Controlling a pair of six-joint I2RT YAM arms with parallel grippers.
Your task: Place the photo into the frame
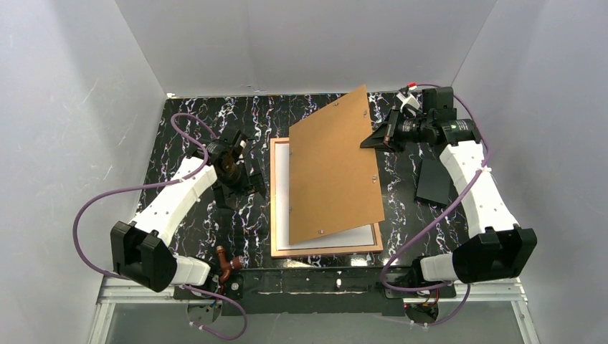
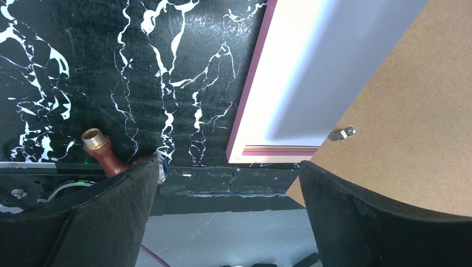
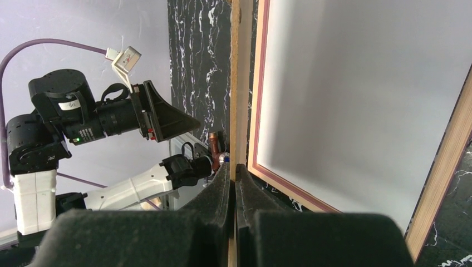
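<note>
Right wrist view: right gripper (image 3: 234, 169) pinches the thin matte brown backing board (image 1: 333, 168), tilted above the copper-rimmed frame (image 1: 323, 251) and white-backed photo (image 1: 282, 201); left gripper (image 2: 228, 178) gapes wide.

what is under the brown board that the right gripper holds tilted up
The frame, lying flat, with a white sheet in it, probably the photo face down. The board covers most of both.

Bright even overhead light; soft shadow beneath board (image 1: 333, 168) (clearest in wrist views); foreground blurred.
</note>
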